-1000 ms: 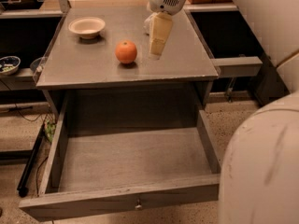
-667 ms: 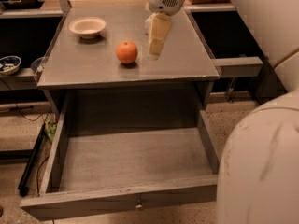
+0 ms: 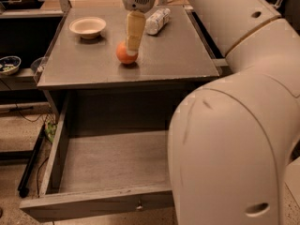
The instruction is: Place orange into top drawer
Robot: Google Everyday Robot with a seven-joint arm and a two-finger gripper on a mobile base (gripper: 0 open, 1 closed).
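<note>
Your gripper [image 3: 132, 48] hangs over the middle of the counter [image 3: 173, 50], pointing down at a slant, and its tip overlaps the upper right of the orange [image 3: 124, 56]. From this angle it reads as one pale block, so you cannot tell whether it is open or closed, nor whether it grips the fruit, only touches it, or sits just in front of it. The orange itself rests on the counter, towards the front half, casting a small shadow on its right side.

Below, the top drawer [image 3: 89, 204] stands pulled well out, its grey floor bare, with the small knob [image 3: 138, 204] on the front panel near the bottom edge of the view. The orange is on the counter above it, not inside.

A cream bowl [image 3: 87, 27] sits at the back left of the counter, well apart from the orange. A clear bottle [image 3: 157, 21] lies on its side at the back, just right of the gripper's body.

The robot's own arm [image 3: 234, 139] fills the right side of your view and hides the drawer's right part. The top of the gripper is cut off by the upper edge. At far left a small patterned dish [image 3: 8, 64] sits on a dark shelf, almost wholly in view.
</note>
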